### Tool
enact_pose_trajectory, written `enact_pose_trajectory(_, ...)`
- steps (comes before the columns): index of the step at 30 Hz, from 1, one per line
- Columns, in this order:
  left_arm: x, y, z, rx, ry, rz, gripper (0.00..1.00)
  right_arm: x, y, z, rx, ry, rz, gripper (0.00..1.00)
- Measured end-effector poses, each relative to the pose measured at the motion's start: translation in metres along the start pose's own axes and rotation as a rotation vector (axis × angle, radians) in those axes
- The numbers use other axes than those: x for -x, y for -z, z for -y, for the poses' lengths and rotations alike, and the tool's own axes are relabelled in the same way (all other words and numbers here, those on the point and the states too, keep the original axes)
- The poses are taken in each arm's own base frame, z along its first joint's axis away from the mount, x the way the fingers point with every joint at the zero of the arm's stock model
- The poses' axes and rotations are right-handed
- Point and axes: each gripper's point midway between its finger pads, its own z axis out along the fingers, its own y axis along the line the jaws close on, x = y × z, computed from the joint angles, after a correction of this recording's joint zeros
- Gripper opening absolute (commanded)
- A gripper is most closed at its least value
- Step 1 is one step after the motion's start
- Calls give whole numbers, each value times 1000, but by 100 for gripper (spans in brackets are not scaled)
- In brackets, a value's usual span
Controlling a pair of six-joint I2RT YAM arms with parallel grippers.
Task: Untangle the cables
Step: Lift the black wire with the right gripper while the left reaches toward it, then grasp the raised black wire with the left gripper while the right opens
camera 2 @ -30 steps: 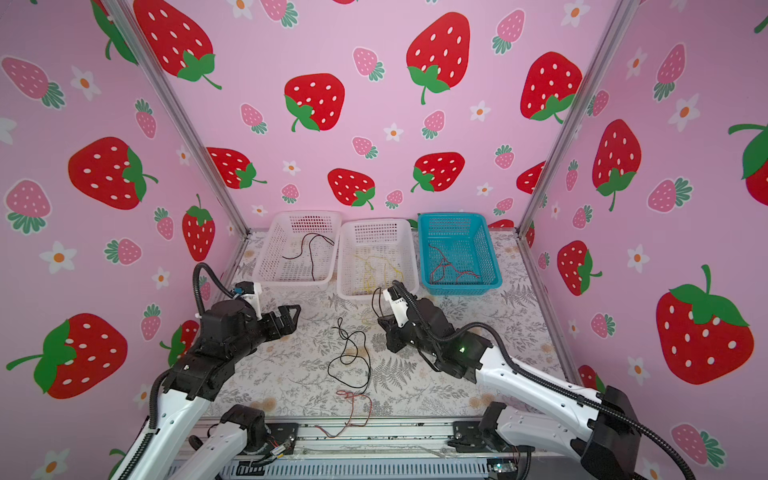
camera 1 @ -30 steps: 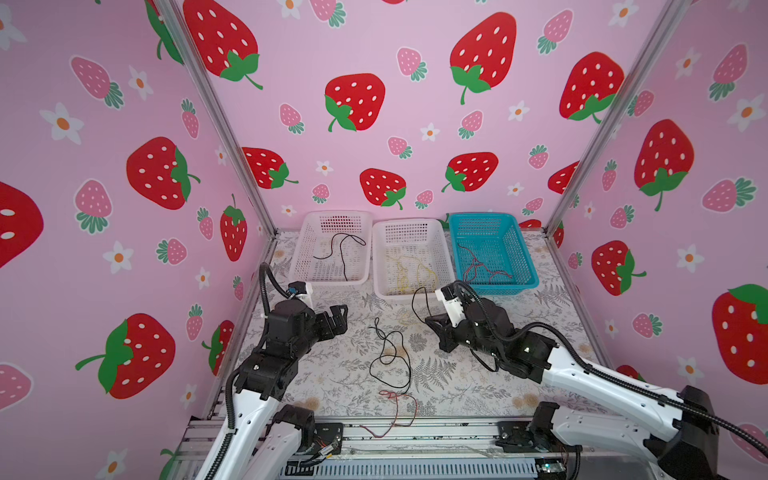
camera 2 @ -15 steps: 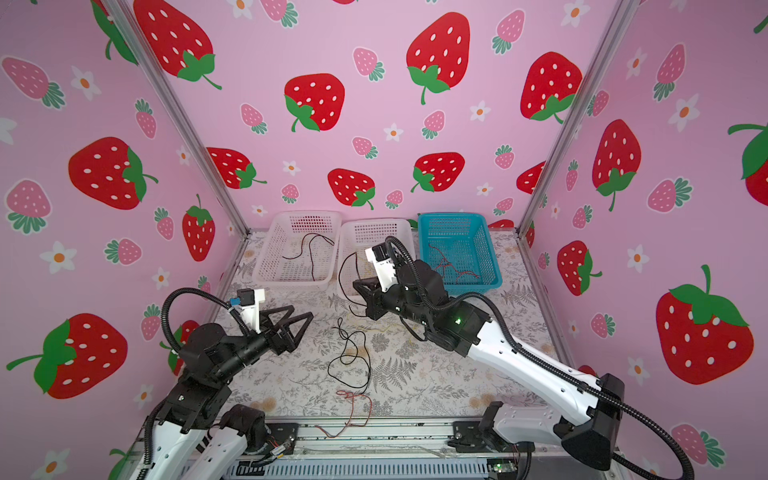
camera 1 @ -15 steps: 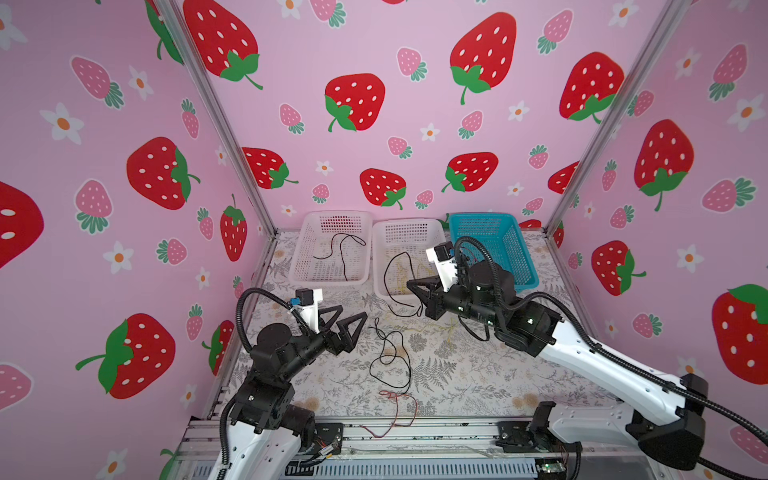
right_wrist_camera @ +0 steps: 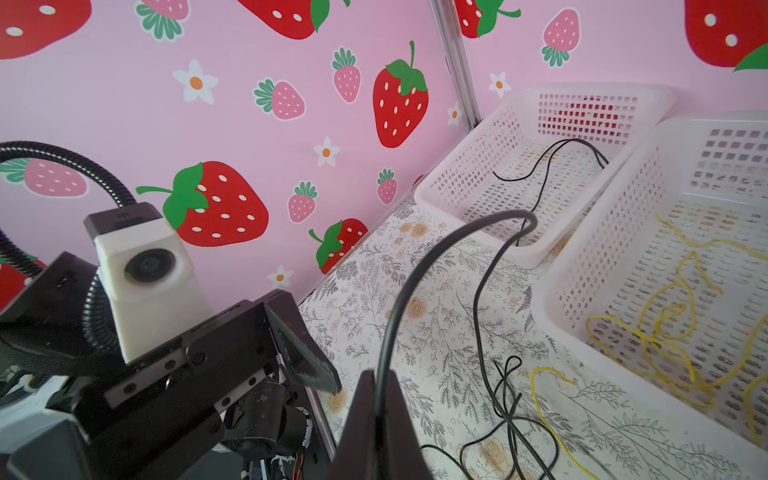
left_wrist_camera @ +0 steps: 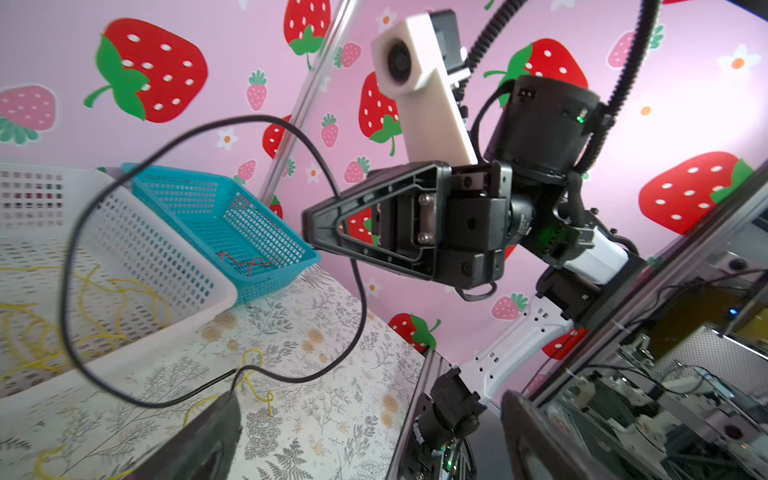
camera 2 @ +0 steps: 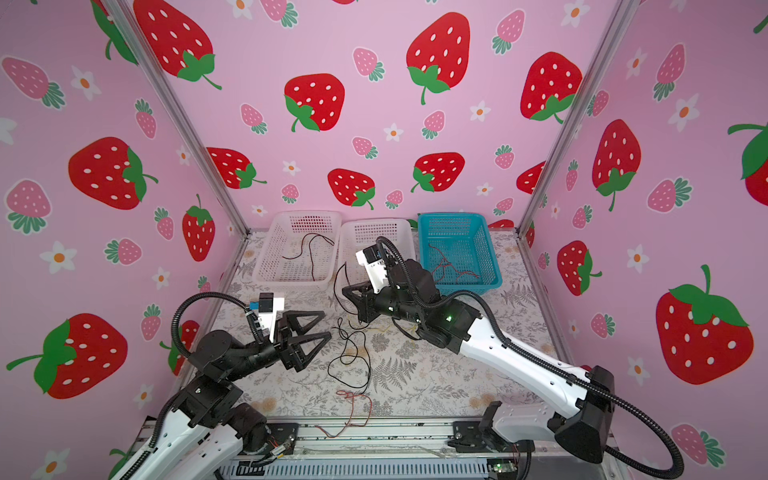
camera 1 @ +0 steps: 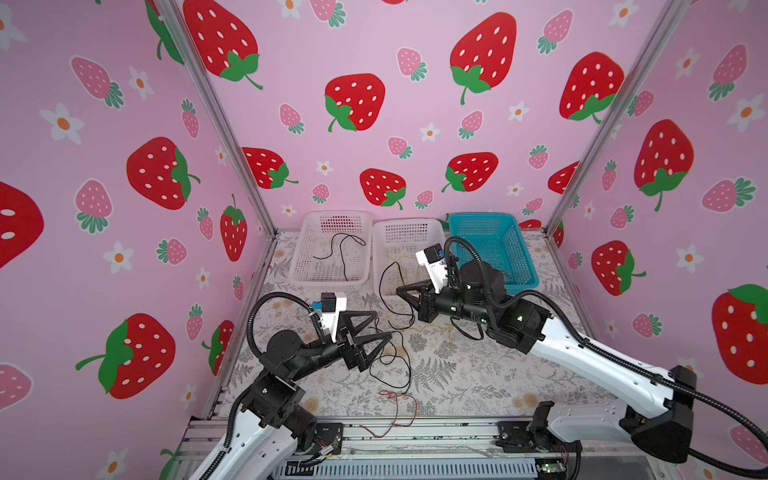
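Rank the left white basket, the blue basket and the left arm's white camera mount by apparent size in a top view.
1. The left white basket and the blue basket: about alike; the right arm hides part of the blue one, so unranked.
2. The white camera mount: clearly smallest.

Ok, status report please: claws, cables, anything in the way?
Right claw shut on black cable, loop in the air. Left claw open, empty. Yellow cable crosses the black one on the table.
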Motion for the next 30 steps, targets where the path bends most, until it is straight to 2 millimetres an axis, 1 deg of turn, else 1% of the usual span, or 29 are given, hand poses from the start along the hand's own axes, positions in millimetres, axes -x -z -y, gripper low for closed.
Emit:
enact_pose_trajectory(2, -11, -9, 2, -19, -1, -46, 100, -2, -2, -6, 21, -7, -7, 0)
enact_pose_trajectory(4, -22, -18, -1, -18, 1, -90, 99, -4, -5, -11, 37, -13, -15, 0)
enact_pose_trajectory(7, -34, -29, -6, 5, -9, -137, 98, -5, -5, -20, 63, -17, -17, 0)
enact_pose_trajectory(10, -36, -36, -7, 26, -50, -147, 97, -4, -5, -28, 87, -24, -15, 0)
enact_pose_trajectory(12, -33, -39, -6, 37, -81, -138, 94, -5, -5, -31, 98, -25, -16, 0)
enact_pose_trajectory(14, -29, -41, -5, 45, -108, -128, 87, -6, -5, -34, 106, -27, -20, 0)
enact_pose_trajectory(16, -27, -42, -5, 55, -124, -119, 80, -6, -5, -38, 116, -28, -19, 0)
enact_pose_trajectory(18, -26, -43, -7, 64, -136, -114, 67, -6, -5, -40, 123, -31, -15, 0)
enact_pose_trajectory(20, -26, -43, -7, 68, -151, -115, 49, -6, -5, -42, 127, -34, -15, 0)
enact_pose_trajectory(25, -26, -44, -7, 69, -164, -116, 21, -3, -4, -43, 132, -37, -6, 0)
enact_pose_trajectory(26, -26, -43, -7, 68, -167, -114, 14, -3, -4, -44, 133, -37, -4, 0)
enact_pose_trajectory(27, -25, -43, -6, 67, -167, -112, 5, -3, -4, -44, 134, -37, -1, 0)
enact_pose_trajectory(28, -24, -42, -6, 65, -170, -110, 0, -2, -4, -44, 134, -36, 2, 0)
enact_pose_trajectory(30, -24, -41, -3, 59, -177, -107, 0, -2, -3, -43, 132, -36, 10, 0)
